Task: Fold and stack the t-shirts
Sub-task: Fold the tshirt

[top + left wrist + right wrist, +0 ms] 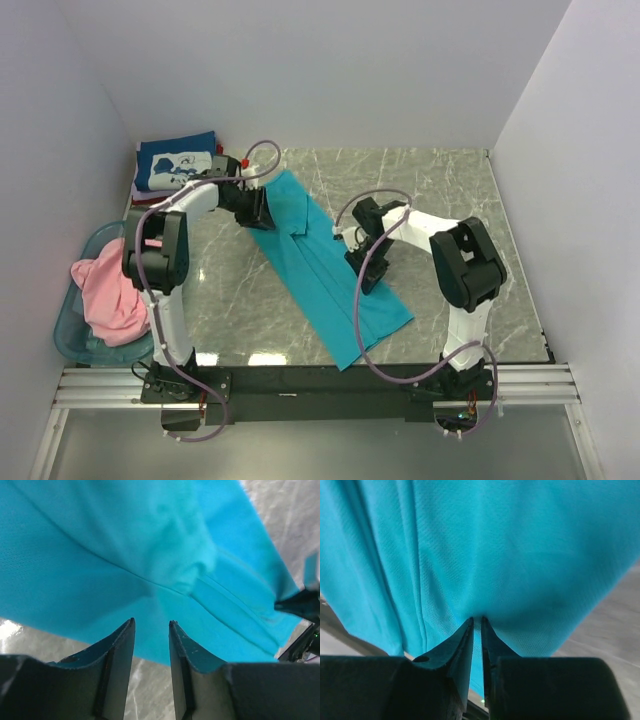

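Teal t-shirt (315,275) pinched in right claw (476,619); left claw (151,622) open at its edge.

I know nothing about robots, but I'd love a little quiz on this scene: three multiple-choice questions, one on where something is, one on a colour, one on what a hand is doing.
1. Where is the pink t-shirt?
A. In the basket
B. Folded on a stack
C. Hanging from an arm

2. What colour is that basket?
A. Yellow
B. Black
C. Light blue

3. What is the right hand doing?
A. Gripping the basket
B. Pinching the teal t-shirt
C. Held wide open, touching nothing

Answers:
1 A: the pink cloth is heaped inside the basket.
2 C: its see-through walls look light blue.
3 B: the right wrist view shows its fingers nearly closed on teal cloth.
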Controlling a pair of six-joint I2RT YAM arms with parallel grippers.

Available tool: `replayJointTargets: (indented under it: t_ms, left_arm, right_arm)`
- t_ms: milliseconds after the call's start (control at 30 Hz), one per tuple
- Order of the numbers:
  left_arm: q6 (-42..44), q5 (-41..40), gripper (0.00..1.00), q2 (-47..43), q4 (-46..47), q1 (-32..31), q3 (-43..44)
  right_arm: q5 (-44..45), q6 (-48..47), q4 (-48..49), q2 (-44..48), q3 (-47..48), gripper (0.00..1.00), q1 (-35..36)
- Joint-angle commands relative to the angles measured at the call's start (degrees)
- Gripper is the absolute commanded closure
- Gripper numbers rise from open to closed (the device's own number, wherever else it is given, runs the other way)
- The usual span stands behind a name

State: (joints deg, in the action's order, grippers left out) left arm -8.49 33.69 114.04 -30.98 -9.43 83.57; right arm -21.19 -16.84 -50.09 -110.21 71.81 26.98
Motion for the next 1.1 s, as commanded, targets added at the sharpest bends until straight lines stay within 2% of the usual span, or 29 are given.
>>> replayJointTargets:
  t_ms: [0, 100, 300, 467, 533, 700, 800, 900, 933, 1067]
  left_arm:
    - [-1.2, 0.3, 0.61, 3.7, 0.8, -0.1, 3.3]
    - [-0.9, -1.2, 0.62, 9.0, -1.4, -0.6, 8.3]
    - [-0.2, 0.5, 0.64, 19.9, -4.4, -3.7, 21.4]
    - [0.1, -1.6, 0.63, 27.5, -4.4, -4.5, 36.5]
    - [0.0, -1.9, 0.6, 26.0, -2.2, -3.7, 37.5]
    - [-0.7, 1.2, 0.53, 16.6, 1.9, -1.9, 32.2]
    - [-2.2, 4.0, 0.5, 8.2, 5.0, -1.4, 23.8]
    - [-3.7, 7.2, 0.51, 0.2, 7.8, -1.4, 14.1]
    - [-5.0, 8.2, 0.53, -0.9, 8.9, -1.4, 9.2]
    - [-9.4, 13.1, 0.59, -3.9, 13.9, -1.4, -0.1]
  right_arm:
    - [-2.3, 1.6, 3.8, -0.5, -4.3, 0.81, 3.2]
    - [-5.8, 3.4, 5.6, -0.5, -7.5, 0.83, 7.2]
    - [-14.6, 6.6, 6.2, -0.8, -3.4, 0.79, 14.5]
    - [-15.1, 7.4, 5.2, 4.2, 1.9, 0.74, 12.1]
    - [-15.0, 6.6, 3.9, 6.8, 4.3, 0.73, 8.0]
    - [-14.1, 9.6, 5.0, 7.8, 13.8, 0.73, -1.4]
    - [-13.3, 13.3, 7.2, 4.2, 19.8, 0.73, -5.0]
    - [-15.7, 18.7, 8.9, -1.1, 24.9, 0.73, -6.7]
    - [-16.1, 20.7, 10.4, -2.7, 26.8, 0.73, -6.9]
    - [-18.3, 29.9, 12.8, -9.6, 30.1, 0.8, -7.1]
